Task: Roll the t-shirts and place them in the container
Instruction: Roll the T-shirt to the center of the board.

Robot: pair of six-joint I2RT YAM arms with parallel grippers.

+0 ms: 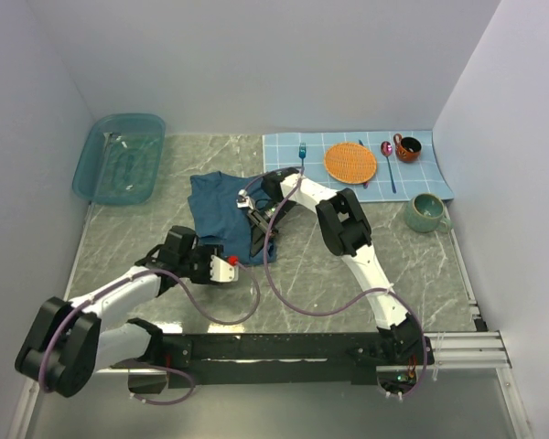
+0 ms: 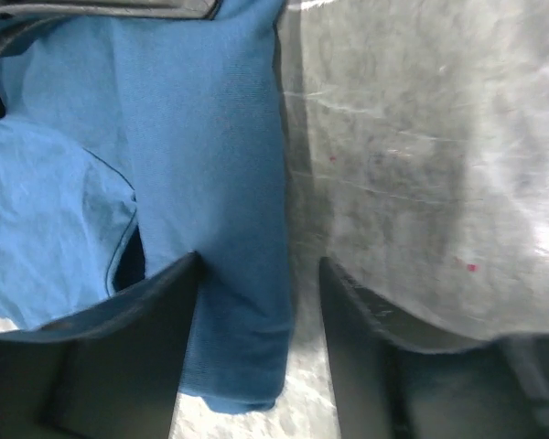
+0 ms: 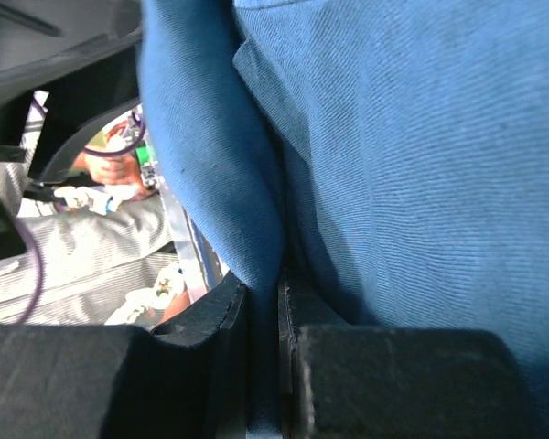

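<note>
I see the counter point(image 1: 329, 265) closed in by walls on the left, far and right sides, and the arm bases line its near edge. The widest open stretch is the near right part, between the arms and the green cup point(image 1: 427, 213). A narrower bare strip runs along the left wall, below the tub point(image 1: 119, 157).

The t-shirt point(image 1: 221, 206) lies left of centre toward the far side, between the tub and the gridded placemat point(image 1: 435, 178), touching neither. Most of it lies flat. Its right near part is gathered into a fold that runs down toward the left arm.

The tub fills the far left corner. The placemat occupies the far right and carries the orange plate point(image 1: 350, 163), a brown mug point(image 1: 407, 148), a spoon point(image 1: 389, 160) and a fork point(image 1: 303, 149). The green cup stands just off its near edge.

The right claw point(image 1: 253, 215) is over the shirt's right edge. In its wrist view the right claw point(image 3: 263, 366) is pressed nearly together, pinching a ridge of the blue cloth.

The left claw point(image 1: 229, 267) sits at the shirt's near edge. In its wrist view the left claw point(image 2: 256, 302) is spread wide, and the folded strip of cloth runs between the two fingers, lying on the counter, ungripped.
</note>
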